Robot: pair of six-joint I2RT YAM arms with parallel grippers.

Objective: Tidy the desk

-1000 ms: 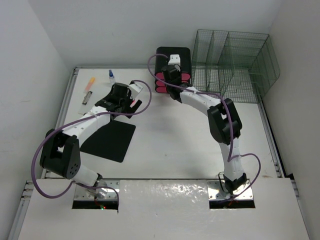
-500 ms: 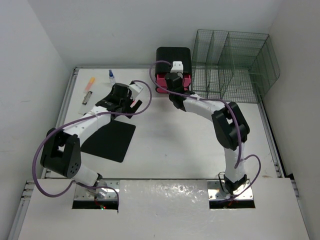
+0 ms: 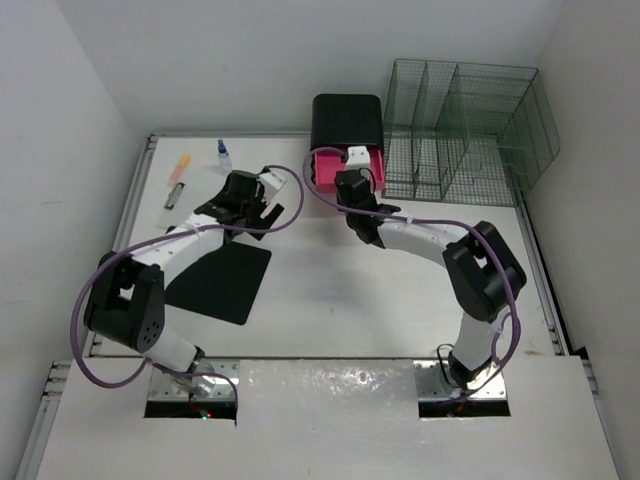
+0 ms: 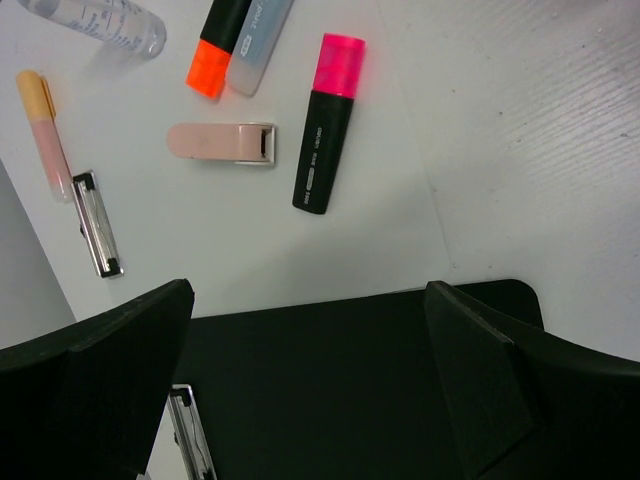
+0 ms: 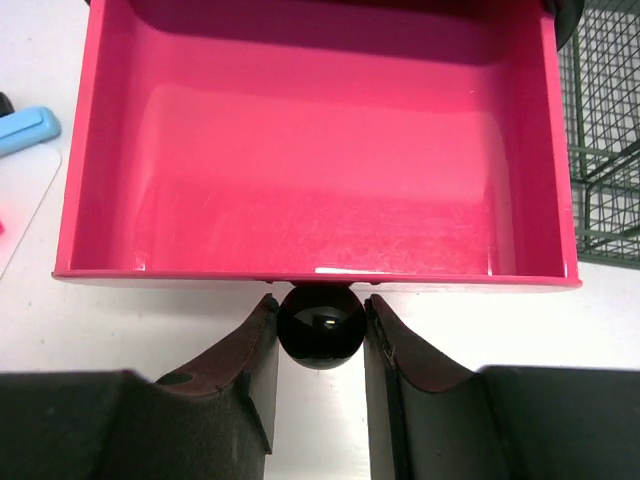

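Note:
On the white desk (image 3: 340, 290), the black drawer unit (image 3: 346, 120) stands at the back. Its pink drawer (image 5: 310, 140) is pulled out and holds nothing. My right gripper (image 5: 320, 312) is opening around the drawer's round black knob (image 5: 320, 328), one finger on each side; from above the right gripper (image 3: 347, 183) sits at the drawer's front. My left gripper (image 4: 308, 295) hangs open over the black clipboard (image 4: 330, 390) with nothing between its fingers. Ahead of it lie a pink highlighter (image 4: 328, 125), an orange highlighter (image 4: 215, 50), a pale blue marker (image 4: 258, 40) and a beige clip-like piece (image 4: 220, 143).
A green wire rack (image 3: 465, 130) stands at the back right beside the drawer unit. A peach pen (image 4: 48, 130), a metal clip (image 4: 97, 222) and a small clear bottle (image 4: 100, 20) lie at the back left. A blue item (image 5: 25, 130) lies left of the drawer.
My right gripper closed on the knob and drew the pink drawer out toward the front. The left arm shifted only slightly above the clipboard.

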